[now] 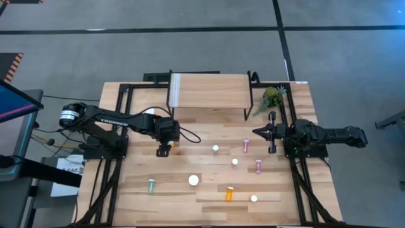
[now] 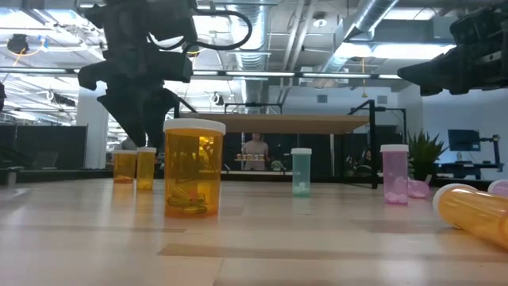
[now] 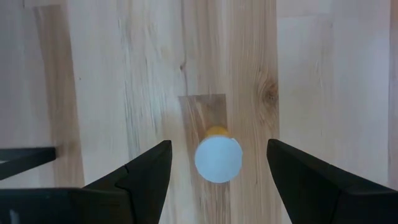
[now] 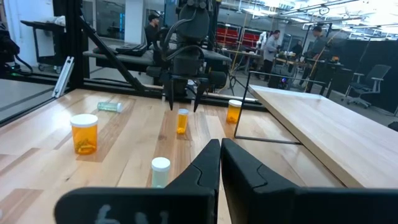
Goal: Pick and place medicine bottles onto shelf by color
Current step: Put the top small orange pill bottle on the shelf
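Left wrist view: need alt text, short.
The left hand hangs open straight above a small upright orange bottle with a white cap, one dark finger on each side and neither touching it. The bottle stands on a pale wooden table.

A small green plant (image 1: 272, 98) stands near the far right corner of the light-wood workbench (image 1: 190, 202); in the low view it shows as spiky leaves (image 2: 426, 152). A blue panel (image 1: 12, 101) stands off the workbench's left edge. Papers (image 1: 66, 171) lie on the grey floor (image 1: 342, 57) there. People (image 4: 270, 43) stand in the room beyond.
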Motion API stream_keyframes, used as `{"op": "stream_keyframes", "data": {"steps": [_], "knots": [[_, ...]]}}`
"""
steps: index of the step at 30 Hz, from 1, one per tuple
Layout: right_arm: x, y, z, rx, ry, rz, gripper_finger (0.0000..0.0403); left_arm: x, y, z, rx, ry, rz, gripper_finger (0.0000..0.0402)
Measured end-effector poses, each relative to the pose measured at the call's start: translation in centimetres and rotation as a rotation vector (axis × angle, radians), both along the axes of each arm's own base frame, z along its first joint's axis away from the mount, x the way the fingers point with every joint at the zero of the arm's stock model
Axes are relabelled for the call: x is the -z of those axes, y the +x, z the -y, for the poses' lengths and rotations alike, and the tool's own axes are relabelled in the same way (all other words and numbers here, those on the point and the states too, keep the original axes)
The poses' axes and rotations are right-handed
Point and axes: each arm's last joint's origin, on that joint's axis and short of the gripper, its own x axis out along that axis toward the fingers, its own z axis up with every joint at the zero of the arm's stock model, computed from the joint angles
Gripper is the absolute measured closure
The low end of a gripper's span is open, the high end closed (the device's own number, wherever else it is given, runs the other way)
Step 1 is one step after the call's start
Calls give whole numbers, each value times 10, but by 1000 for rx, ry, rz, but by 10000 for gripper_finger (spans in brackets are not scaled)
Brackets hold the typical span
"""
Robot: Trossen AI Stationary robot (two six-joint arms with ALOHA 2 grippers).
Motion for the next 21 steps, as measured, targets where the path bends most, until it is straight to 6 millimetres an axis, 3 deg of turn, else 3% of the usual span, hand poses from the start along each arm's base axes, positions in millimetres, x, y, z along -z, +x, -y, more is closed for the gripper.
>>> {"op": "stream_keyframes", "data": {"steps": [21], "knots": [[0, 0, 0, 0, -4, 0, 365, 2, 3, 0, -49, -20, 5, 150]]}}
